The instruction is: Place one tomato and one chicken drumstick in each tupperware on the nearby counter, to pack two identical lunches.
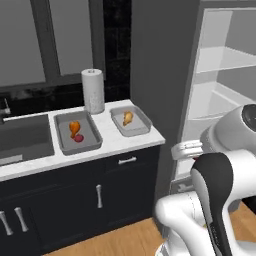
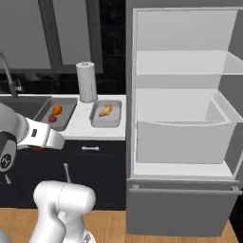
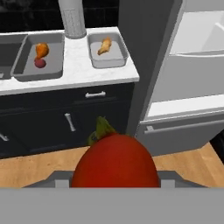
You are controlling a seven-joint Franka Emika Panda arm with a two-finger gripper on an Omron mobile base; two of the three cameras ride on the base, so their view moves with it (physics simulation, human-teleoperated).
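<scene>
A large red tomato (image 3: 114, 161) with a green stem is sitting right at the bottom of the hand view, and the fingers are grasping it from both sides, holding it above the wooden floor (image 3: 39, 166) in front of the dark navy cabinets (image 3: 52, 127).

On the white marbled surface (image 1: 117, 142), two grey tupperware trays are lying side by side, apart from each other, just in front of a paper-towel roll (image 1: 93, 91). The left tupperware (image 1: 61, 142), next to the dark sink (image 1: 25, 137), is holding an orange chicken drumstick (image 1: 74, 128) with a small red tomato (image 1: 79, 138) touching it. The right tupperware (image 1: 142, 129), near the surface's end by the open fridge (image 2: 182, 123), is holding one chicken drumstick (image 1: 128, 118) alone.

In the right base view the white arm is reaching out low, in front of the cabinets.
</scene>
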